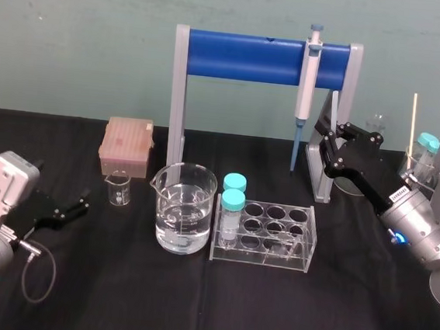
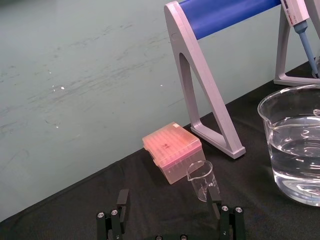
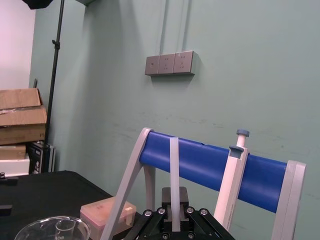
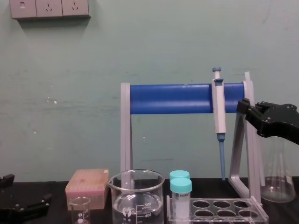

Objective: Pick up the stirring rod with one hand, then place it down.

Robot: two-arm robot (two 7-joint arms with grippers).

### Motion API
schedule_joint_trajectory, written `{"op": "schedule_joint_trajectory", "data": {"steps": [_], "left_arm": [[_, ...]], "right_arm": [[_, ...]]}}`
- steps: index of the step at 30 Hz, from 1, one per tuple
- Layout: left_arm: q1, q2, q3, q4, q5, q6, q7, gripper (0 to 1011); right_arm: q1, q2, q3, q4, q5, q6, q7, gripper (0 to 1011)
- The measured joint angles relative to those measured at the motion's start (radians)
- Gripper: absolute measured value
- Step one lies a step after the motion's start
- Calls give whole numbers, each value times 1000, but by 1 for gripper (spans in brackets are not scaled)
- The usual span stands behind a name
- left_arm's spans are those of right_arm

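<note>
The head view looks down from above the black table point(image 1: 190, 310), with the blue-barred stand point(image 1: 261, 58) at upper centre. The chest view sits lower and looks level across the table. It shares that stand, the pipette point(image 4: 218, 107) and the large beaker point(image 4: 136, 196) with the head view. The left wrist view is close and low over the table, facing the pink tip box point(image 2: 172, 150). The right wrist view seems to tilt upward from near the stand, with the stirring rod point(image 3: 174, 165) upright at bottom centre, clamped in the right gripper point(image 3: 174, 215).
</note>
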Motion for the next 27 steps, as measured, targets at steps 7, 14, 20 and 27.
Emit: {"op": "schedule_joint_trajectory", "data": {"steps": [7, 14, 20, 27], "left_arm": [[0, 0, 0, 0, 0, 0, 0, 1000], [0, 0, 0, 0, 0, 0, 0, 1000], [0, 0, 0, 0, 0, 0, 0, 1000], [0, 0, 0, 0, 0, 0, 0, 1000]], "right_arm": [[1, 1, -1, -1, 1, -1, 1, 72], [1, 1, -1, -1, 1, -1, 2, 72], [1, 1, -1, -1, 1, -1, 2, 72], [1, 1, -1, -1, 1, -1, 2, 72]]}}
